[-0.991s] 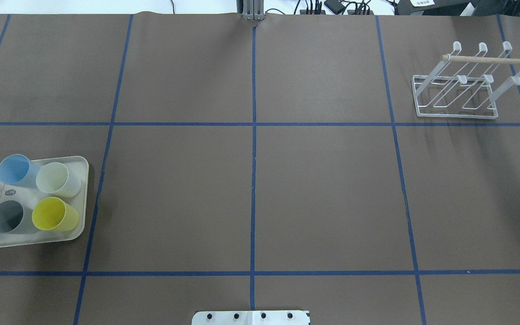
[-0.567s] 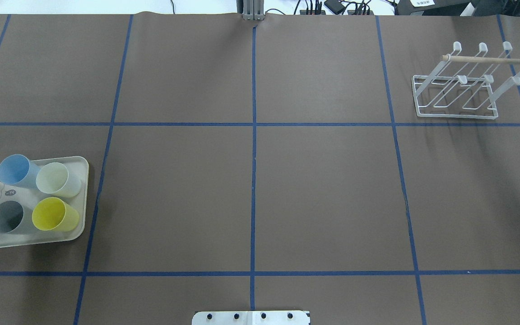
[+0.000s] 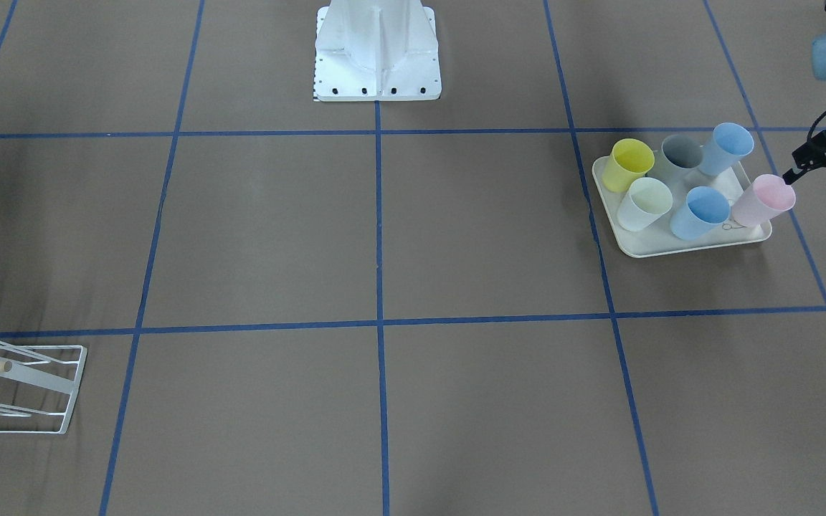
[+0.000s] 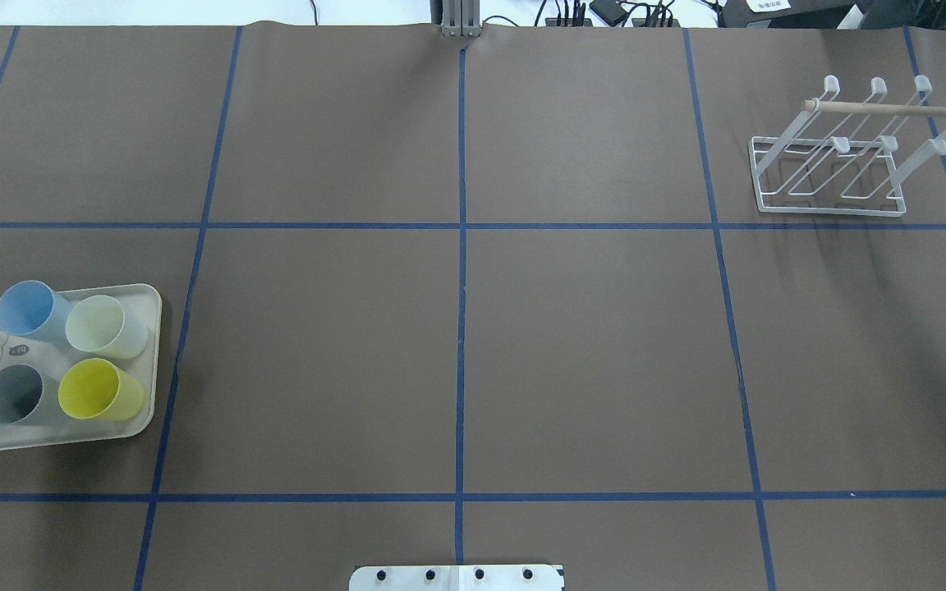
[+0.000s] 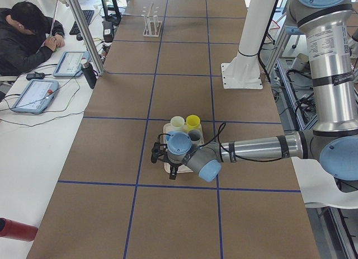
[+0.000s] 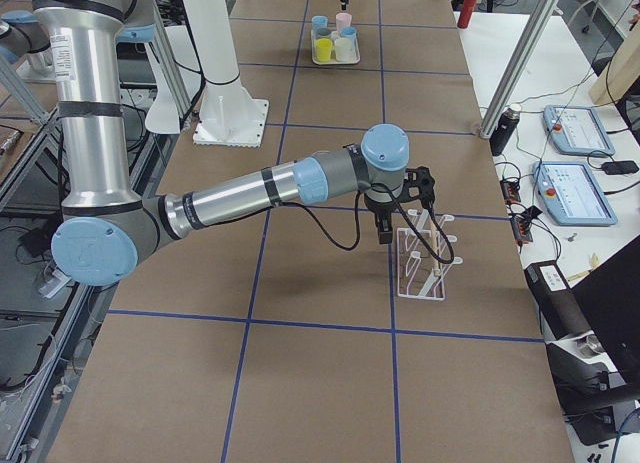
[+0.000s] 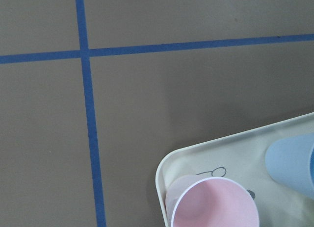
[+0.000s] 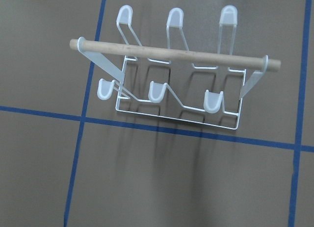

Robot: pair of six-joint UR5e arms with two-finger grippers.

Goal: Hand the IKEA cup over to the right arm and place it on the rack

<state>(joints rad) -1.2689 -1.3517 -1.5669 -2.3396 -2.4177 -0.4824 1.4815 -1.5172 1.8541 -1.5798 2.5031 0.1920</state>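
Several plastic cups stand open-end up on a cream tray (image 3: pixel 671 247) at the table's left end. The pink cup (image 3: pixel 764 201) sits at the tray's outer corner and fills the bottom of the left wrist view (image 7: pixel 211 205). My left gripper (image 3: pixel 814 161) hovers just beside and above it; it is open. The white wire rack (image 4: pixel 892 107) with a wooden dowel stands far right, with no cup on it. The right arm (image 6: pixel 300 178) holds its gripper (image 6: pixel 383 233) over the rack (image 8: pixel 171 53); it is open.
Yellow (image 3: pixel 628 163), grey (image 3: pixel 680 154), white (image 3: pixel 646 203) and two blue cups (image 3: pixel 700 212) crowd the tray. The robot's white pedestal (image 3: pixel 377 57) stands at mid-table. A person (image 5: pixel 22 35) sits at a side desk with tablets.
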